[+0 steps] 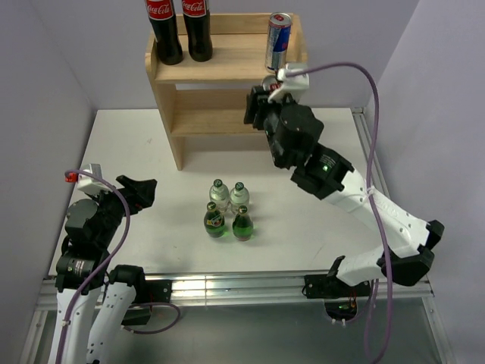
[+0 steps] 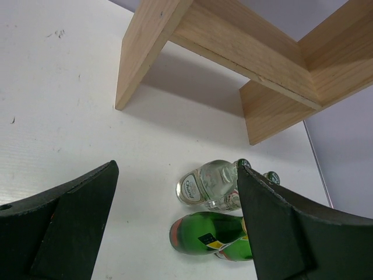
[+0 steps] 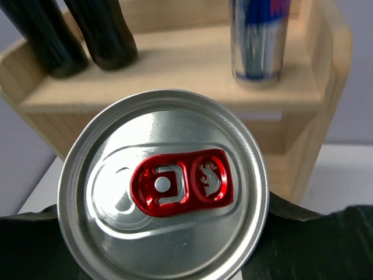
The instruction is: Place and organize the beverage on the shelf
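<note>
The wooden shelf [image 1: 227, 70] stands at the back of the table. One silver-blue-red can [image 1: 278, 41] stands at the right of its top tier, also in the right wrist view [image 3: 259, 38]. My right gripper [image 1: 267, 92] is shut on a second can [image 3: 163, 186], held on its side in front of the shelf's right side, its top [image 1: 270, 81] just showing. Two clear bottles [image 1: 229, 195] and two green bottles [image 1: 229, 221] stand grouped mid-table. My left gripper [image 1: 144, 189] is open and empty to their left; the left wrist view shows a clear bottle [image 2: 210, 184] and a green bottle [image 2: 204, 233] ahead.
Two tall dark cola bottles [image 1: 180, 29] stand at the left of the top tier, also in the right wrist view [image 3: 76, 32]. The shelf's lower tier [image 1: 208, 121] shows bare wood. Grey walls close the table at back and sides.
</note>
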Available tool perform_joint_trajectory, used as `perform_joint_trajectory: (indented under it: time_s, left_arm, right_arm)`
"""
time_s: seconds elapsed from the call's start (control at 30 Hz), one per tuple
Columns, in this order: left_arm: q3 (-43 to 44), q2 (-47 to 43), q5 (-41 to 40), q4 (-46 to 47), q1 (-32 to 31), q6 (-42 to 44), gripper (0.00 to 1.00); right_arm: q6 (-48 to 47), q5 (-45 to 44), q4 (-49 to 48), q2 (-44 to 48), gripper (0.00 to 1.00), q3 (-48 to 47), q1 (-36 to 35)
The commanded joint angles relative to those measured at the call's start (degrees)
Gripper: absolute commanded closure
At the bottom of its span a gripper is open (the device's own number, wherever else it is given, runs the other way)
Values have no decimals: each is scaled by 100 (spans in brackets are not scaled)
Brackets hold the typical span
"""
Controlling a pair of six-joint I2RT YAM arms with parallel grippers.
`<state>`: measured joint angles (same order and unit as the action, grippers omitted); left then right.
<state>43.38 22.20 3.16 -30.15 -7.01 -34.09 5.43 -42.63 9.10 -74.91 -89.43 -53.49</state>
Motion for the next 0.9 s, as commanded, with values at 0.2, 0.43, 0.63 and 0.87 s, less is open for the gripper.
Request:
perform_joint_trajectory:
  time_s: [0.2, 0.43, 0.63, 0.87]
  left_arm:
    - [13, -93, 9, 185, 59, 77, 11]
    - [13, -154, 27, 194, 68, 77, 11]
    - [4, -145, 36, 203, 68, 78, 11]
    - [4, -137, 62, 211, 103, 86, 11]
  right_arm:
    - [-1975, -210, 214, -1674, 100, -2815, 58]
    - [-2371, -263, 223, -2526, 100, -3994, 225]
    - [-2468, -299, 136, -2914, 100, -4487, 418]
    - [-2003, -53, 153, -2994, 100, -4285, 796]
